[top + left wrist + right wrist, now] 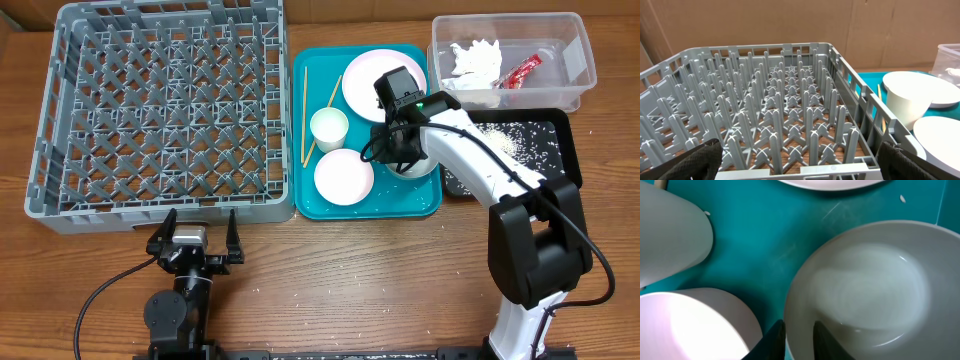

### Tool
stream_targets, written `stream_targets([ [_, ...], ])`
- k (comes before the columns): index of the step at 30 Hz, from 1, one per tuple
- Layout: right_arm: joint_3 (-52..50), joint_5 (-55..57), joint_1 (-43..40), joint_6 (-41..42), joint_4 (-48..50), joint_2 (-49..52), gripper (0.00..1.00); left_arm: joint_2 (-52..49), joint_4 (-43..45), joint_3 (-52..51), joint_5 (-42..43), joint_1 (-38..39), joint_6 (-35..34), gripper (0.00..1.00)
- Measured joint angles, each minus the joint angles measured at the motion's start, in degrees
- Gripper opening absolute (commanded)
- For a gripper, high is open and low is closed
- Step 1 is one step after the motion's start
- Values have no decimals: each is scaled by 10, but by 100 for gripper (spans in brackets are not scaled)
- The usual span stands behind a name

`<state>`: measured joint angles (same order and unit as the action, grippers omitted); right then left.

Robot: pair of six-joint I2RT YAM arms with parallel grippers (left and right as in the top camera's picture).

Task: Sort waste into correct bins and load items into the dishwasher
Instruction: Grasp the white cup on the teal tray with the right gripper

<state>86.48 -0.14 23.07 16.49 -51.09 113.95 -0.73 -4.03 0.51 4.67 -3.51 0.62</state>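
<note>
- Right wrist view: my right claw is straddling the rim of the white bowl, with one finger inside and one outside. The gap is looking narrow, but the pads are opening.
- The bowl is sitting upright on the teal tray, towards its right edge and close to the black tray.
- Step in hand, as I am judging it: this bowl is being let go and left on the tray. The grey rack on the left is holding nothing.
- Waste is looking mostly sorted. The napkin and red wrapper are lying in the clear tub at far right, and rice grains are lying across the black tray. A few specks are lying loose on the table.
- The next move is calling for a full release of the rim, then a move clear of the bowl. After that comes a grasp of the cup, with the bowl staying on the tray.
- Close by: the cup and smaller dish are sitting between the bowl and the rack. The chopsticks are lying along the tray's left side, and the plate is lying just beyond the bowl.
- My left claw is resting wide open and empty, just near of the rack's near wall.
</note>
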Motion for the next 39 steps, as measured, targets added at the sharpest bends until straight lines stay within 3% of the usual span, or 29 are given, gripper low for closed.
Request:
stream_targets([
  [2,12,-9,0,0,-26,1,29,0,0,0,0,0,0,100],
  [6,112,-29,0,2,-85,4,49,0,0,0,0,0,0,100],
  [9,167,-54,0,11,-53,4,50,0,0,0,0,0,0,100],
  [20,167,-101,24,80,-4,90,50,0,0,0,0,0,0,100],
  [21,167,-102,25,81,-3,94,50,0,0,0,0,0,0,100],
  [24,167,-103,25,85,0,94,23,0,0,0,0,0,0,100],
  [36,165,-104,25,90,14,112,21,0,0,0,0,0,0,100],
  [37,164,-104,25,90,13,116,16,0,0,0,0,0,0,100],
  [38,163,-104,25,90,13,120,4,0,0,0,0,0,0,100],
  [39,162,-104,25,89,13,126,4,0,0,0,0,0,0,100],
])
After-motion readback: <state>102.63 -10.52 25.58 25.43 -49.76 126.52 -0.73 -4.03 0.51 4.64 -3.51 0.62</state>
